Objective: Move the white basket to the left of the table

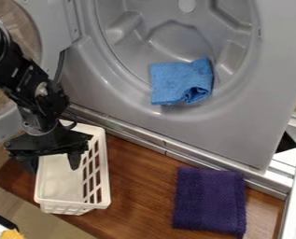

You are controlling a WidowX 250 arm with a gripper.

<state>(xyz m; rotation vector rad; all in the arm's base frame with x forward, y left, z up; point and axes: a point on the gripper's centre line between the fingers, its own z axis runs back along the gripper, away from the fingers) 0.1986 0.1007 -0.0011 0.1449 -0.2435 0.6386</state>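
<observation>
My gripper [53,171] hangs at the far half of the white basket [75,206], which sits at the left end of the brown table [140,186]. The jaws are apart, one outside the basket's left side and one inside. The basket is long from near to far, so its near half lies toward me from the jaws. I think I should pinch that left side. I count one basket, one blue cloth [181,81], one purple cloth [209,200].

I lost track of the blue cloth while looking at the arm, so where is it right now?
In the camera view, the blue cloth lies at the upper middle, on the lower rim of the grey drum opening, above the purple cloth.
</observation>
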